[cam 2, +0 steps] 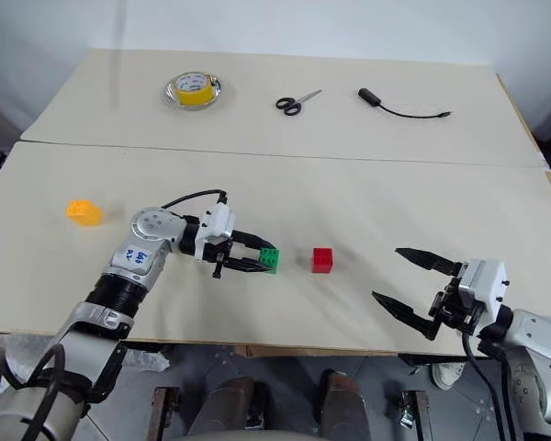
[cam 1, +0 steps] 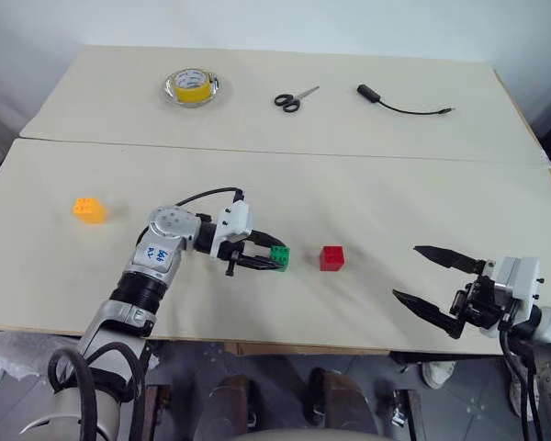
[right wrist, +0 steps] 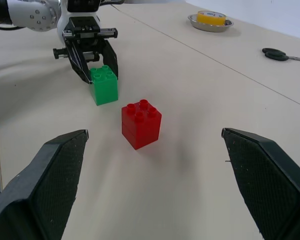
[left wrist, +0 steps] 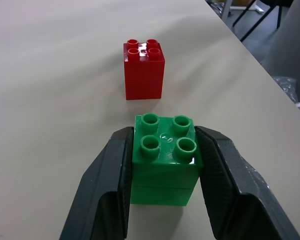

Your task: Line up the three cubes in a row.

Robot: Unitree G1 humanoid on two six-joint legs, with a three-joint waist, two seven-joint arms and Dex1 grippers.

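A yellow tape roll sits in a shallow metal dish near the table's far edge, left of the scissors and a black cable. Blue writing on the left forearm is unreadable. The left gripper is clenched on the green cube, which rests near the front edge. The red cube stands just beside it. The orange-yellow cube lies toward the left edge. The right gripper is spread wide, grasping nothing.

Robot test lab: two plain beige tables pushed together, bare white wall behind; tape roll, scissors, loose cable far beyond grippers.
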